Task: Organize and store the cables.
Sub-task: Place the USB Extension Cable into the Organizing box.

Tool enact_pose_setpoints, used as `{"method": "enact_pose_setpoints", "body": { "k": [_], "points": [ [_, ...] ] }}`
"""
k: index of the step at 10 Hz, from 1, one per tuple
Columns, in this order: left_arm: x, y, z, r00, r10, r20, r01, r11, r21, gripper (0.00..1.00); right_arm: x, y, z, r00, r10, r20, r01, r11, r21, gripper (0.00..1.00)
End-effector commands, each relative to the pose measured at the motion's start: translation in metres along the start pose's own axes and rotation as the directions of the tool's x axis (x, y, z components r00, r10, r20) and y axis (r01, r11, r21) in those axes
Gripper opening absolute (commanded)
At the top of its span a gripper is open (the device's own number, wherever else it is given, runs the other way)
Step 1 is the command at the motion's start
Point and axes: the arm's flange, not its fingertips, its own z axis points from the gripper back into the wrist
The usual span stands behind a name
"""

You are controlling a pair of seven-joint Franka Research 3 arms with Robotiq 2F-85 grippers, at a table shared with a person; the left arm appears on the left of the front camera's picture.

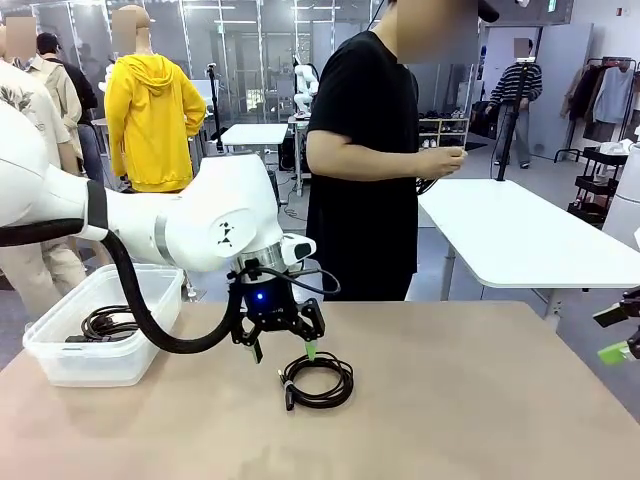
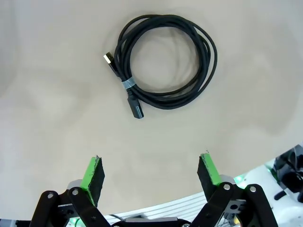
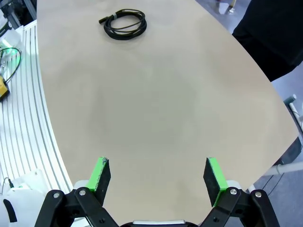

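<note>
Bright, even overhead light; soft faint shadows; wrist views edge-warped.

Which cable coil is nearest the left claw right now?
The coil lying loose on the table, directly under the open left claw. The other coil already sits inside the clear bin at the table's left end.

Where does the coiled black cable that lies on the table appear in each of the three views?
Front view: cable low in the middle, just below the open left gripper.
Left wrist view: cable in the upper middle.
Right wrist view: cable at the top left, far off.
Shared landmark: the beige table under it.
</note>
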Motion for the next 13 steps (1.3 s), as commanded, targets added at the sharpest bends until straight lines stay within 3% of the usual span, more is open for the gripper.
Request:
{"method": "enact_pose_setpoints", "body": {
  "k": [1, 5, 7, 10, 11, 13],
  "points": [
    [-0.005, 0.002, 0.014, 1.0, -0.008, 0.022, 0.008, 1.0, 0.001, 1.0, 0.003, -0.001, 0.0, 1.0, -0.01, 0.003, 0.01, 1.0, -0.003, 1.0],
    [-0.001, -0.001, 0.015, 1.0, -0.002, 0.026, 0.002, 1.0, -0.004, 1.0, 0.003, -0.001, 0.0, 1.0, -0.01, 0.003, 0.01, 1.0, -0.003, 1.0],
    [0.026, -0.017, -0.004, 0.987, 0.156, -0.022, -0.154, 0.985, 0.079, 1.0, 0.003, -0.001, 0.0, 1.0, -0.01, 0.003, 0.01, 1.0, -0.003, 1.0],
    [0.041, -0.03, -0.034, 0.96, 0.28, 0.006, -0.279, 0.955, 0.101, 1.0, 0.003, -0.001, 0.0, 1.0, -0.01, 0.003, 0.01, 1.0, -0.003, 1.0],
    [0.045, -0.03, -0.051, 0.941, 0.334, 0.043, -0.337, 0.928, 0.162, 1.0, 0.003, -0.001, 0.0, 1.0, -0.01, 0.003, 0.01, 1.0, -0.003, 1.0],
    [0.045, -0.026, -0.075, 0.928, 0.371, 0.032, -0.37, 0.91, 0.188, 1.0, 0.003, -0.001, 0.0, 1.0, -0.01, 0.003, 0.01, 1.0, -0.003, 1.0]
  ]
}}
